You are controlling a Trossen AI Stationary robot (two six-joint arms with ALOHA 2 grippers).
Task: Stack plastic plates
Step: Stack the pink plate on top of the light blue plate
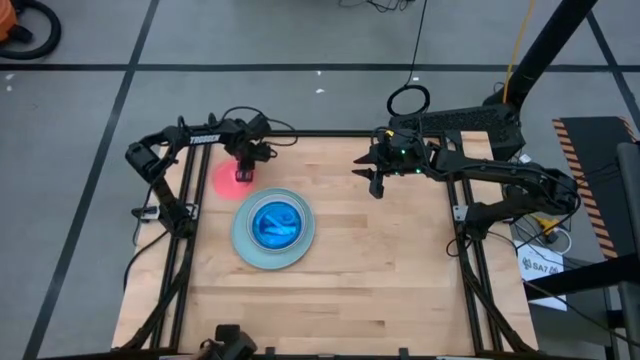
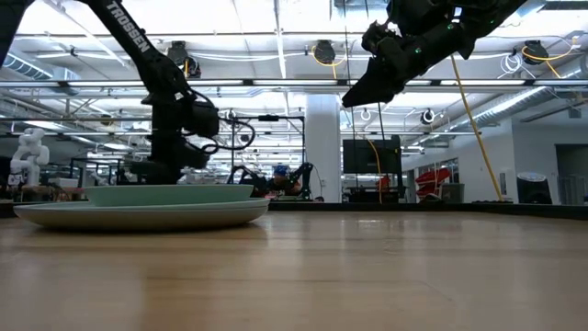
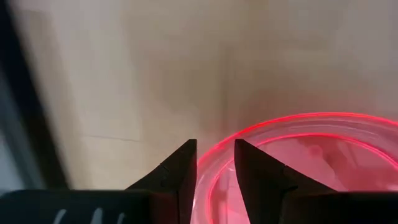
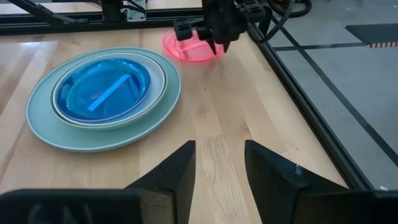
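A translucent pink-red small plate (image 1: 226,180) lies flat on the wood at the far left. My left gripper (image 3: 216,171) points straight down over its rim (image 3: 214,152). It is open, with one finger inside the rim and one outside; no touch shows. Near it stands a stack (image 1: 274,228): a large grey-green plate (image 4: 37,109) at the bottom, a paler plate (image 4: 158,78) on it, and translucent blue plates (image 4: 102,87) on top. My right gripper (image 4: 221,162) hangs open, high above the table's far right part (image 1: 375,182), holding nothing.
The table's black frame rail (image 4: 298,81) runs close behind the pink-red plate. Bare wood (image 1: 380,280) stretches across the middle, the right and the near part. In the low view the stack (image 2: 138,207) hides my left gripper's fingertips.
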